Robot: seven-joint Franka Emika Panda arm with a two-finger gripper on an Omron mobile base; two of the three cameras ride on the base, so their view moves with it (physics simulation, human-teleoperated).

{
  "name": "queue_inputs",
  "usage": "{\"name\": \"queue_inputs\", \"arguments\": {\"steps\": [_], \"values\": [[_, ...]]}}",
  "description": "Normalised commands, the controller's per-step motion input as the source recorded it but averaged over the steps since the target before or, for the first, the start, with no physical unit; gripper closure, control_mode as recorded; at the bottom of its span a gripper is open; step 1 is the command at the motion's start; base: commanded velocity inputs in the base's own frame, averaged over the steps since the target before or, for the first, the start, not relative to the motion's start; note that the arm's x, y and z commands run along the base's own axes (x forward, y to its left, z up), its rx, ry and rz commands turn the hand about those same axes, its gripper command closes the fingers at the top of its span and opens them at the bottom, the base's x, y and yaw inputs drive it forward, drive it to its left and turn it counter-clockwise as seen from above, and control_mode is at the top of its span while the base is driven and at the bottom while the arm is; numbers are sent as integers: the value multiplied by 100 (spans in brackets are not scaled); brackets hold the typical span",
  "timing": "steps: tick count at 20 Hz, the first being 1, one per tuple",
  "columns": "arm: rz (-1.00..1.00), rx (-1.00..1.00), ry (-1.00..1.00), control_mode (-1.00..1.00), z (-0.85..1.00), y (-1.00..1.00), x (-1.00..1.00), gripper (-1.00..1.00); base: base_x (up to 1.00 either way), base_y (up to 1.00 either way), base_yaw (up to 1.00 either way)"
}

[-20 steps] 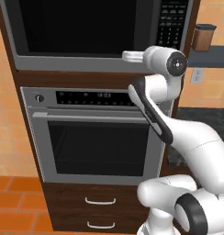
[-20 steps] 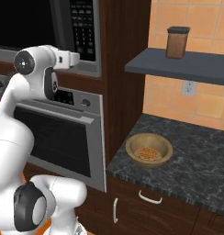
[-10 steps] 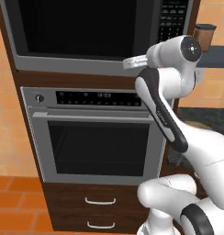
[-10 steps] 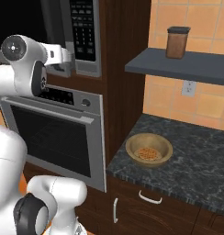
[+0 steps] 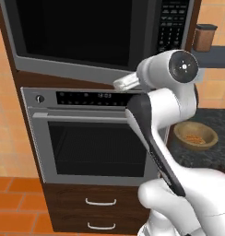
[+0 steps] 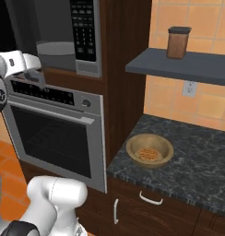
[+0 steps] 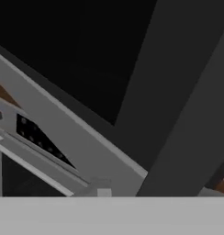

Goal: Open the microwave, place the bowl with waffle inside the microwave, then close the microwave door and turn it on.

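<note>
Dark wood cabinetry frames the microwave (image 5: 86, 32) above the silver oven (image 5: 96, 133); its door (image 5: 73, 27) is partly open, stiff and hinged, best pulled by the vertical handle. My gripper (image 5: 126, 83) sits at its six o'clock edge, jaw state untellable. The bowl (image 6: 150, 150), light and rigid, waits on the counter (image 6: 197, 156) at three o'clock.

A dark speckled counter (image 6: 197, 152) is running along the lower right of the right base view, carrying the bowl (image 6: 150, 150) with the waffle (image 6: 146, 154) sitting inside it. Upper right, a grey shelf (image 6: 179, 67) is holding a brown canister (image 6: 178, 42).
</note>
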Motion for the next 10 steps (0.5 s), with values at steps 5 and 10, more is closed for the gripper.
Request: {"name": "queue_inputs", "arguments": {"steps": [5,10], "values": [[0,-21,0,-100,-33,100,-51,100,0,0,0],[0,-18,0,-100,-37,100,-44,-100,0,0,0]]}}
